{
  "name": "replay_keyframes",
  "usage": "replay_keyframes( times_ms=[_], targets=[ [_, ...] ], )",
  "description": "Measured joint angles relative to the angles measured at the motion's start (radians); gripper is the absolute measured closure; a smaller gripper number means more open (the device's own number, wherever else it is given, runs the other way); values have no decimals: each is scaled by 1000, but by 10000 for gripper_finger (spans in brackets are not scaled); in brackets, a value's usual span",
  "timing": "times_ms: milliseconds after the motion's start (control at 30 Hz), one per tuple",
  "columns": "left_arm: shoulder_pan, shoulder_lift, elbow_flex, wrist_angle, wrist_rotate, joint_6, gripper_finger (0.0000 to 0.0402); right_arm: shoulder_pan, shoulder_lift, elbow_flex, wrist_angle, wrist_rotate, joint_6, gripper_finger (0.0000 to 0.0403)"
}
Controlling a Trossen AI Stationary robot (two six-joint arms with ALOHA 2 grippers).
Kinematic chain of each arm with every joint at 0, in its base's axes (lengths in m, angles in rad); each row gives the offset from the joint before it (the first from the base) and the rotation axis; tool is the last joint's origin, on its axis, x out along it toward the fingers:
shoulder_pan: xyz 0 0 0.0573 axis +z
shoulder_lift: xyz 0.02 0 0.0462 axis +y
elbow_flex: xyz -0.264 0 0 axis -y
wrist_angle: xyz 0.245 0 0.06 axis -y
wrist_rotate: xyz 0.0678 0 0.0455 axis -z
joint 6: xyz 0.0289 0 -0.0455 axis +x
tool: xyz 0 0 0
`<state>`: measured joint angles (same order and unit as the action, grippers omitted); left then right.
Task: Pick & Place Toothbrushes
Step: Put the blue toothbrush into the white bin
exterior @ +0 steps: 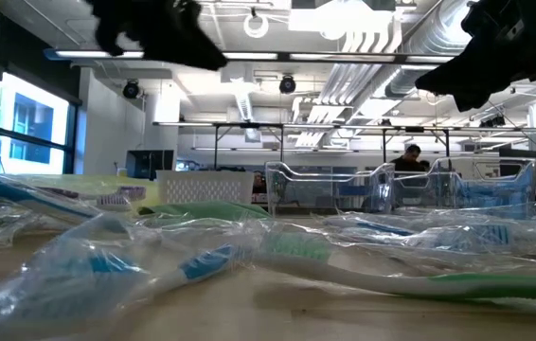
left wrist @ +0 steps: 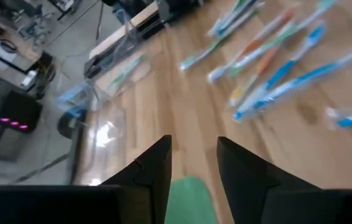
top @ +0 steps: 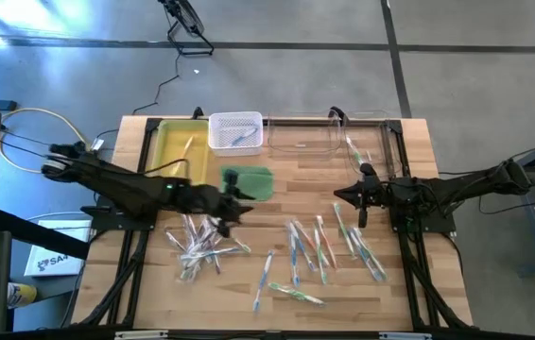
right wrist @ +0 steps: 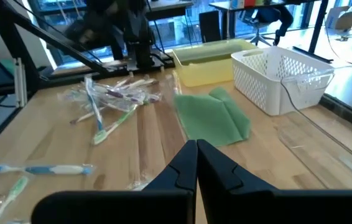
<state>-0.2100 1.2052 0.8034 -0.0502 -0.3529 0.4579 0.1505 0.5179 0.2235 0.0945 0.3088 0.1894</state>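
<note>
High view shows the left gripper [top: 237, 210] half spread, empty, beside the green pad [top: 251, 181]. Right gripper [top: 360, 210] hangs pressed together above scattered toothbrushes [top: 317, 247].

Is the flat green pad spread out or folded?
Partly folded: on the flat green pad one corner flap lies doubled over the rest, seen in the right wrist view.

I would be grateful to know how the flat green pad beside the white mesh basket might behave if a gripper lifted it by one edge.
The flat green pad shows a fold, so it would probably droop. It looks thin, so likely light.
</note>
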Motion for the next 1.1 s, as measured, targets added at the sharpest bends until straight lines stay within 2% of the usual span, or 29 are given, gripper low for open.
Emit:
replay_keyframes(
  times_ms=[133,300,600,833,1000,1100],
  targets=[
    [-1,-134,-137,17,42,-94,279,0,0,0,6,1,-2,401],
    [0,-228,-199,16,56,-276,279,0,0,0,7,2,-2,401],
    [0,-240,-200,54,55,-294,279,0,0,0,15,6,-2,401],
    [0,-240,-200,57,79,-438,279,0,1,0,16,6,-10,401],
    [0,-240,-200,62,219,-504,279,0,0,0,15,6,-10,401],
    [0,-240,-200,106,265,-557,279,0,1,0,15,6,-10,401]
  ],
)
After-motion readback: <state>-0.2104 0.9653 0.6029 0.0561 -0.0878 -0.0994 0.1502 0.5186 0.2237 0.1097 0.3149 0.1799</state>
